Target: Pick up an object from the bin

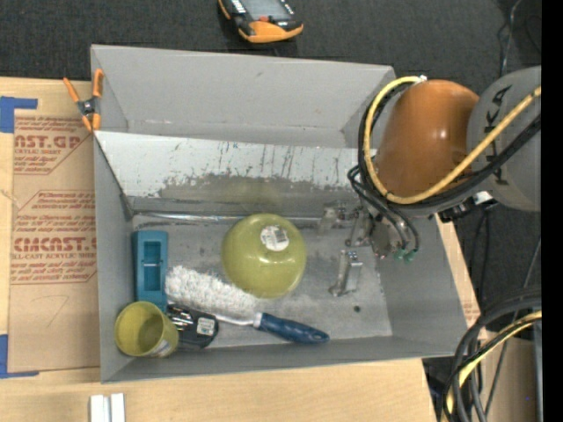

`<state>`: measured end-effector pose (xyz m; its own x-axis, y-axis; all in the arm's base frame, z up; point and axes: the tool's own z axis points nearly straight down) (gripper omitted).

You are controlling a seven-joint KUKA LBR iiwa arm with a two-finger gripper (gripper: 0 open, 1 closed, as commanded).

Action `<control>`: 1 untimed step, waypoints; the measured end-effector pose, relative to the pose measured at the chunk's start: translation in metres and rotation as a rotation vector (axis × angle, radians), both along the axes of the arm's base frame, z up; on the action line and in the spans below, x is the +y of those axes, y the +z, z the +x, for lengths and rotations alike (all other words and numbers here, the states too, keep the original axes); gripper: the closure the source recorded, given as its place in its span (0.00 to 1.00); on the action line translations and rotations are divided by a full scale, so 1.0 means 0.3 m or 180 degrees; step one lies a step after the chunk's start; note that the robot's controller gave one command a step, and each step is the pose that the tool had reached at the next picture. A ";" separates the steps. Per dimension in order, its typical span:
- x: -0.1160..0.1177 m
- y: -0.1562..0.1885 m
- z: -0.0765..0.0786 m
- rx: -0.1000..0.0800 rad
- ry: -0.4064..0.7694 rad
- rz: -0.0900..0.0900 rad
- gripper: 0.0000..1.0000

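Nothing is lifted yet, so the likeliest candidate is the thing nearest the gripper: a yellow-green bowl [264, 256], turned upside down with a white sticker on its base, sitting about the middle of the bin's floor. Touching its lower left side lies a brush [246, 313] with white bristles and a blue handle that points toward the right. Beyond the bristles, in the near left corner, a yellow cup [145, 330] lies tipped with its mouth showing, a small black thing [195, 328] just beside it, and a blue block [150, 266] rests along the left wall of the bin [220, 95]. The gripper [346, 280] hangs low over bare floor to the right of the bowl, near it but apart from it, with nothing in its grasp; whether it is spread or pressed together I cannot tell. This looks like the approach step. The bowl's smooth dome will likely be hard to pinch, so the next move calls for shifting left to a rim edge or down to the slim brush handle.
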<state>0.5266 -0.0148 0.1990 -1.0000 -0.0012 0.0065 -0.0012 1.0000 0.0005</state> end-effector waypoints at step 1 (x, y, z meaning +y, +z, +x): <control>0.000 0.014 0.006 -0.0026 0.0001 -0.0001 0.00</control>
